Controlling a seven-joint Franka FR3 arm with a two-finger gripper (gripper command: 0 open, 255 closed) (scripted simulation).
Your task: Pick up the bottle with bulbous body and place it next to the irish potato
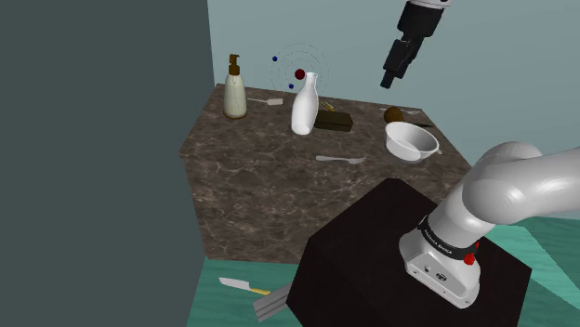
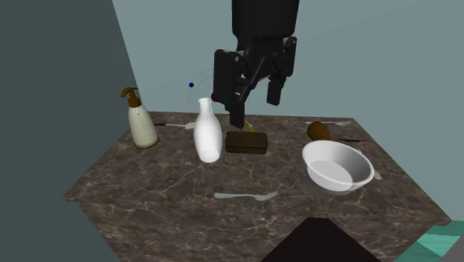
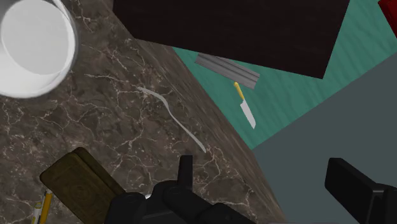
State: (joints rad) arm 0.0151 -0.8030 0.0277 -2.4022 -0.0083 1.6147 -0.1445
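Observation:
The white bottle with a bulbous body and narrow neck stands upright toward the back of the dark marble table. The brown potato lies near the far corner, behind a white bowl. My black gripper hangs high above the table, toward the shoulder view's right of the bottle and well clear of it. Its fingers stand apart, open, with nothing between them.
A soap dispenser stands beyond the bottle, at the shoulder view's left. A dark flat block lies beside the bottle. A pale fork rests near the table's front edge. A knife lies on the teal floor.

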